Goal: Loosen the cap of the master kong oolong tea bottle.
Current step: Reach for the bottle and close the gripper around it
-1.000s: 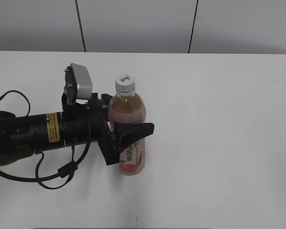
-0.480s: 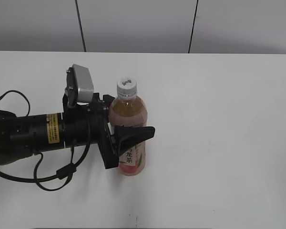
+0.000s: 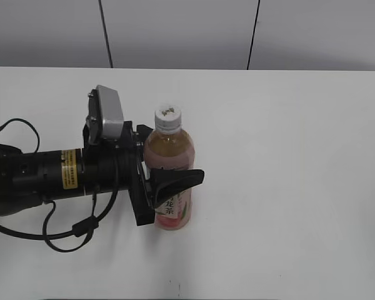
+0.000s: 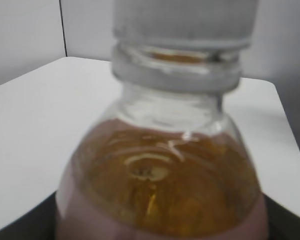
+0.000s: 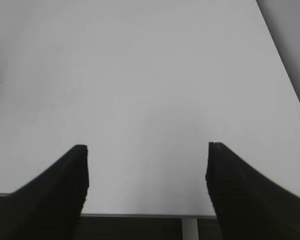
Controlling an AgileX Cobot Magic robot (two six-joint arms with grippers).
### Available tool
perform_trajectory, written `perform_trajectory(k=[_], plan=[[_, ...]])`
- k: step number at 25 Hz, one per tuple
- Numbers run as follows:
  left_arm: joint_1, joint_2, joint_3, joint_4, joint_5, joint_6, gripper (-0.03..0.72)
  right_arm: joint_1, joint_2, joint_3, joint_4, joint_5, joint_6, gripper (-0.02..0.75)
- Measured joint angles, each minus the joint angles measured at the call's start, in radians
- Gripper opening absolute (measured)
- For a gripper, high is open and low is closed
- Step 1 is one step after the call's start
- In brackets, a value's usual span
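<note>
Since a second ago, bottle (image 3: 168, 175) and left tool (image 3: 169, 170) pinching it have shifted slightly right on worktop (image 3: 287, 156); label mostly hidden, cap (image 3: 167, 117) perhaps unturned. Right tool (image 5: 146, 185) spread.

The master kong oolong tea bottle (image 3: 168, 169) between the left end effector (image 3: 165, 178) fingers is clear glossy plastic, with a matt white plastic cap (image 3: 167, 117). Table (image 3: 287, 156) under it looks smooth and matt white.
</note>
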Motion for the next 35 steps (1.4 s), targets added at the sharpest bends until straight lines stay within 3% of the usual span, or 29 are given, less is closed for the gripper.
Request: perform_trajectory(k=[6, 13, 18, 23, 28, 35], plan=[[0.0, -0.002, 0.0, 0.015, -0.002, 0.018, 0.441, 0.0, 0.203, -0.028, 0.03, -0.116, -0.097, 0.554], [0.0, -0.002, 0.0, 0.015, -0.003, 0.018, 0.441, 0.014, 0.541, -0.074, 0.279, -0.267, -0.3, 0.554], [0.0, -0.002, 0.0, 0.015, -0.004, 0.018, 0.441, 0.014, 0.798, -0.189, 0.46, -0.261, -0.495, 0.554], [0.0, -0.004, 0.0, 0.018, -0.005, 0.018, 0.441, 0.017, 0.996, -0.324, 0.553, -0.186, -0.557, 0.554], [0.0, -0.004, 0.0, 0.018, -0.003, 0.019, 0.441, 0.082, 1.119, -0.446, 0.556, -0.164, -0.575, 0.554], [0.0, -0.006, 0.0, 0.018, -0.002, 0.02, 0.441, 0.255, 1.31, -0.678, 0.536, -0.105, -0.583, 0.511]])
